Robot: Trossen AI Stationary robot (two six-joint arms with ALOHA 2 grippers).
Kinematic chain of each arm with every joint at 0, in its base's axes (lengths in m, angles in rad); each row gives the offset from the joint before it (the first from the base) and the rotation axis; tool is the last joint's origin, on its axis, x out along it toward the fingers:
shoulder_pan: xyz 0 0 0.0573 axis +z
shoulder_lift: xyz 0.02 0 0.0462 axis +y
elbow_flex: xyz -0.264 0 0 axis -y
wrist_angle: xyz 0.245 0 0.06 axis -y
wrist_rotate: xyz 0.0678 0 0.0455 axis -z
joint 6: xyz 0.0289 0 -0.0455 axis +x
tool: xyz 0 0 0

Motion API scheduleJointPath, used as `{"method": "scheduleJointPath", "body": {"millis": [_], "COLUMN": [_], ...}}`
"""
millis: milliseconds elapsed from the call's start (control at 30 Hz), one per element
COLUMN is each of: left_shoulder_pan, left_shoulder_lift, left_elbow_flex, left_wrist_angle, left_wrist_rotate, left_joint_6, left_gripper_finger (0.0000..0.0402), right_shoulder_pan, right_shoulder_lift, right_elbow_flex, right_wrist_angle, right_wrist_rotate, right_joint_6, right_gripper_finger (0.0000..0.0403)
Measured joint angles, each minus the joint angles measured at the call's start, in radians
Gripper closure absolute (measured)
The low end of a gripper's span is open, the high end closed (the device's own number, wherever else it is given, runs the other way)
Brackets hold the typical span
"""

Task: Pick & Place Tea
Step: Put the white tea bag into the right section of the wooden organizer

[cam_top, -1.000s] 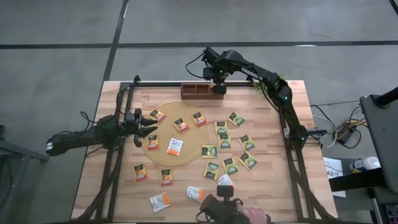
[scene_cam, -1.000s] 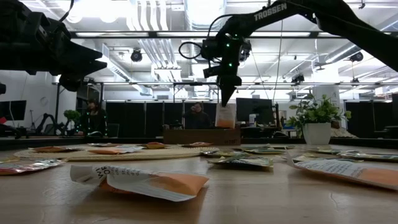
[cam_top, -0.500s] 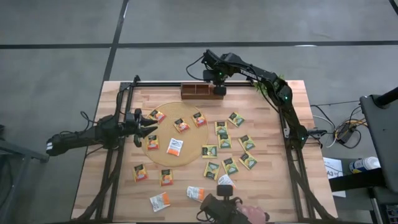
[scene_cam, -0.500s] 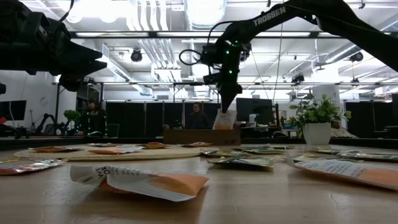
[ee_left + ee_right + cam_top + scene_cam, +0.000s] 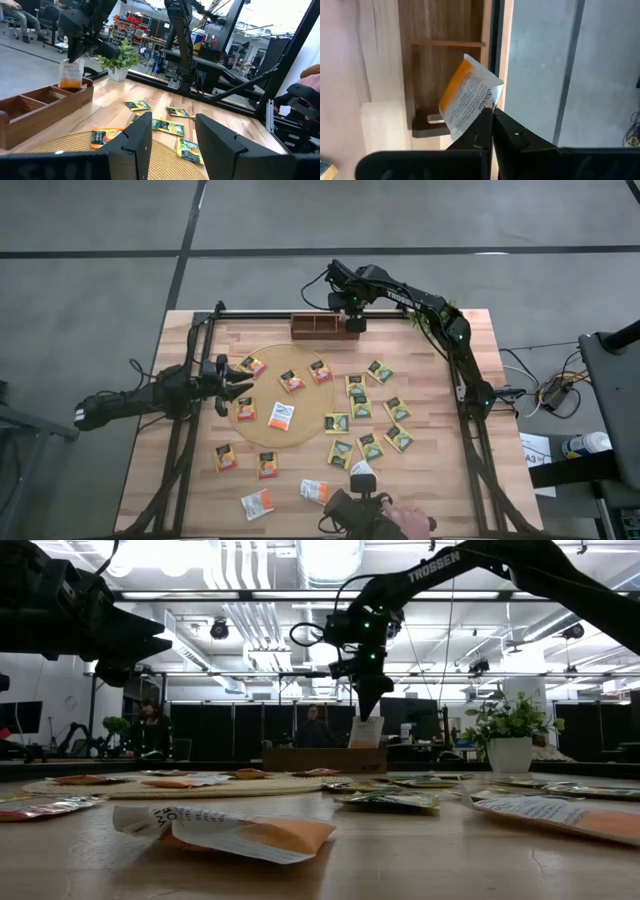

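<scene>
Early stage: one sachet at the tray, the rest unsorted.
The right end effector (image 5: pixel 371 708) was clenched on an orange-and-white sachet (image 5: pixel 469 96) above the wooden tray's (image 5: pixel 312 332) end compartment; the left end effector (image 5: pixel 240 382) hung part-spread, empty, at the round mat (image 5: pixel 262 434). Some eighteen sachets (image 5: pixel 360 412) lay across the worktop (image 5: pixel 430 470).

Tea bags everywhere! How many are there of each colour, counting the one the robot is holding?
Orange tea bags: 6
Green tea bags: 8
White tea bags: 5, counting the one in the right hand over the wooden tray
Total: 19, as far as the top view shows.
</scene>
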State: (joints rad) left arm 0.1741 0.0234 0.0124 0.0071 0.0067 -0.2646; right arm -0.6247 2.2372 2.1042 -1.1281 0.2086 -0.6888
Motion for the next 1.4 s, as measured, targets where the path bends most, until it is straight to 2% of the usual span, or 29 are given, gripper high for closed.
{"method": "scheduleJointPath", "body": {"millis": [167,367,800,1133,1400], "left_shoulder_pan": [0.0,0.0,0.0,0.0,0.0], "left_shoulder_lift": [0.0,0.0,0.0,0.0,0.0], "left_elbow_flex": [0.0,0.0,0.0,0.0,0.0], "left_wrist_angle": [0.0,0.0,0.0,0.0,0.0], "left_wrist_rotate": [0.0,0.0,0.0,0.0,0.0], "left_joint_6": [0.0,0.0,0.0,0.0,0.0], "left_gripper_finger": [0.0257,0.0257,0.0257,0.0257,0.0257], "right_shoulder_pan": [-0.01,-0.007,-0.007,-0.011,-0.013], "right_shoulder_lift": [0.001,0.003,0.005,0.005,0.005], "right_elbow_flex": [-0.015,-0.059,-0.107,-0.12,-0.12], "right_wrist_angle": [0.043,0.096,0.152,0.189,0.223], "right_wrist_rotate": [-0.009,-0.082,-0.078,-0.077,-0.075], "right_joint_6": [-0.049,-0.149,-0.267,-0.243,-0.136], "right_gripper_finger": [0.0395,0.0395,0.0395,0.0394,0.0394]}}
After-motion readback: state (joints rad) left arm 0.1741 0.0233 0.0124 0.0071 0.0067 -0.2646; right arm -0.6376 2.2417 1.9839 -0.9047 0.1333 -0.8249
